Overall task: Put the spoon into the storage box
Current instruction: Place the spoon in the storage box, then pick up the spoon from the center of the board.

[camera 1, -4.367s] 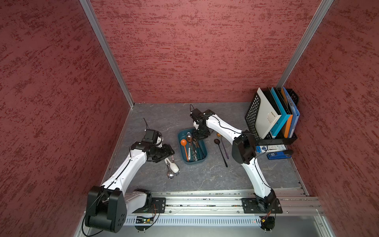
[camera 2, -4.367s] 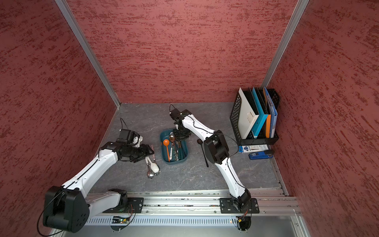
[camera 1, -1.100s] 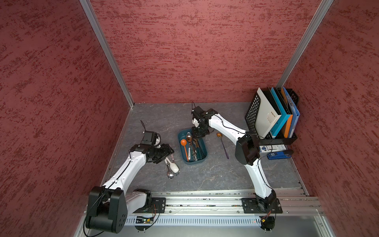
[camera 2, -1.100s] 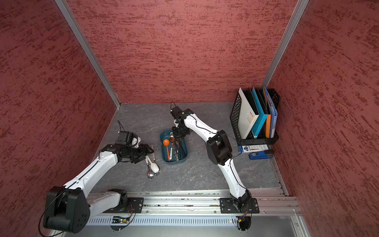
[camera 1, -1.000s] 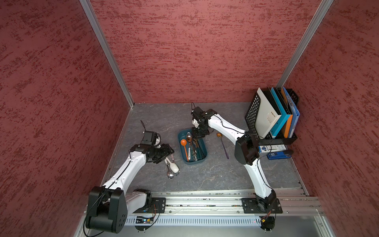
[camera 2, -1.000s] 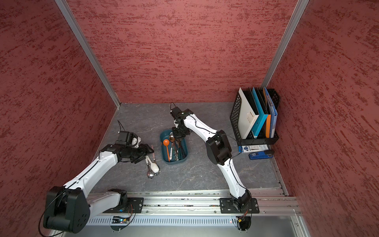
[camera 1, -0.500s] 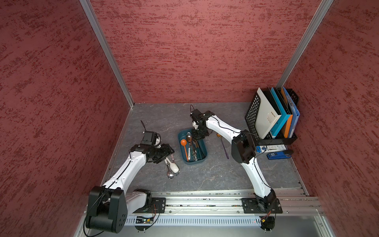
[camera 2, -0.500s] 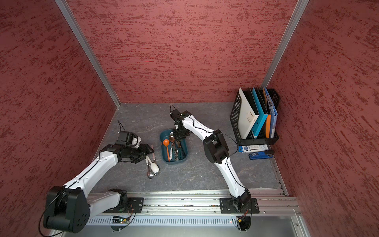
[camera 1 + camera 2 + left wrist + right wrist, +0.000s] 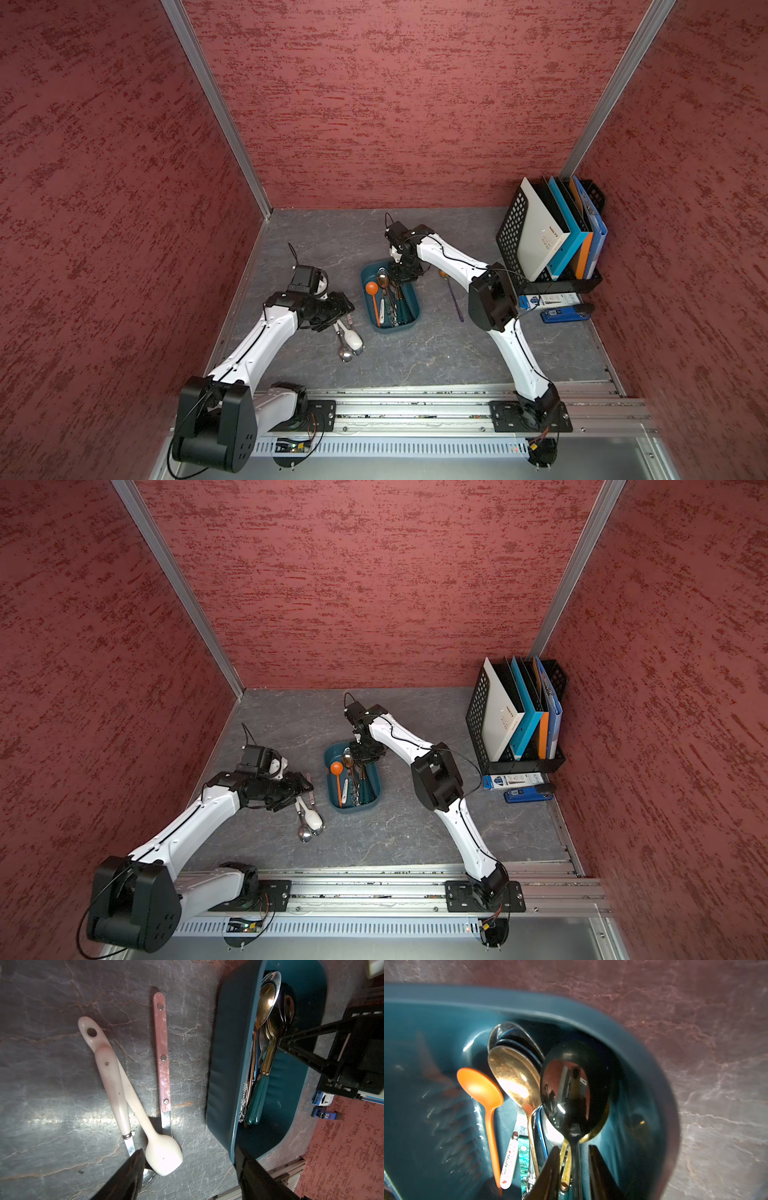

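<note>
The dark teal storage box (image 9: 412,297) (image 9: 375,781) (image 9: 224,1064) (image 9: 633,1053) lies mid-table and holds several spoons, one of them orange (image 9: 371,287). My right gripper (image 9: 405,272) (image 9: 365,752) (image 9: 574,1147) reaches down into its far end. Its jaws stand slightly open around the handle of a glossy black spoon (image 9: 571,1088), which rests on the others with a gap beside it. My left gripper (image 9: 347,309) (image 9: 307,787) (image 9: 188,1150) hangs open and empty over a white spoon (image 9: 164,1157) (image 9: 355,338) on the table, left of the box.
A pink-handled spoon (image 9: 162,1053) and a white-handled metal one (image 9: 110,1070) lie beside the white spoon. A purple-handled spoon (image 9: 453,297) lies right of the box. At the right wall stand a black mesh file rack (image 9: 509,232) with folders and a blue stapler (image 9: 561,316).
My right gripper has lowered a little into the box's far end, and its jaws are opening around the black spoon's handle. The left arm has not moved.
</note>
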You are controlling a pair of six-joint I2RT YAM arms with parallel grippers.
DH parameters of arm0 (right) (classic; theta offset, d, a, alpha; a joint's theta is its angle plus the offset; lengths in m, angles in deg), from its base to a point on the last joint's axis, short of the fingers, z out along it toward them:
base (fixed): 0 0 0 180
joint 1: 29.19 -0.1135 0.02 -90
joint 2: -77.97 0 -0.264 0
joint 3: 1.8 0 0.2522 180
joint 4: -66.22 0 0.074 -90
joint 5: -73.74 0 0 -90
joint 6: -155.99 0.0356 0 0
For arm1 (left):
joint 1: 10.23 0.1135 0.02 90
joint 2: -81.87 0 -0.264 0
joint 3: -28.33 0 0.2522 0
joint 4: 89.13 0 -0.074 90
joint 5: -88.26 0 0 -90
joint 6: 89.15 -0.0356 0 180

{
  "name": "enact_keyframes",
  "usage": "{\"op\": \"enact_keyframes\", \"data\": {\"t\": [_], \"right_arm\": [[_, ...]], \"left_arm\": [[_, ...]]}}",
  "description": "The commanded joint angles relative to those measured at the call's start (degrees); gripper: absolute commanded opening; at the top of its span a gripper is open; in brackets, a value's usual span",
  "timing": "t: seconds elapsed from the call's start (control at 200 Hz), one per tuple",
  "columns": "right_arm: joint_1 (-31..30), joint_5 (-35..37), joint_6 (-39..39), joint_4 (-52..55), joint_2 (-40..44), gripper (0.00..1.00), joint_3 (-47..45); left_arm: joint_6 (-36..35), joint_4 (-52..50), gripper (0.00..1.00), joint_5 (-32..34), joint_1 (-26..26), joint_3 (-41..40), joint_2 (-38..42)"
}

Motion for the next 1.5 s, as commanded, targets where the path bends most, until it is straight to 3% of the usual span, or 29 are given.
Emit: {"op": "enact_keyframes", "data": {"t": [0.0, 0.321, 0.576, 0.887, 1.493], "right_arm": [[-0.2, 1.3, -1.5, 1.0, 2.8, 0.29, 0.8], [1.1, 6.2, -7.3, -0.5, 13.7, 0.32, -7.6], [7.7, 8.1, -10.1, -5.3, 21.0, 0.36, -20.4], [13.5, 9.9, -12.4, -11.0, 20.1, 0.38, -28.5], [15.0, 10.8, -13.0, -13.7, 13.3, 0.35, -30.7]], "left_arm": [[-2.2, -1.1, 0.72, 1.8, -2.0, 3.2, 0.2], [-6.3, -6.0, 0.72, 9.1, -9.1, 10.4, -4.3], [-6.4, -5.6, 0.72, 10.1, -12.6, 13.2, -7.6], [-4.8, -6.0, 0.72, 10.4, -13.7, 14.5, -9.0], [-2.8, -7.8, 0.72, 12.1, -14.1, 15.0, -9.0]]}}
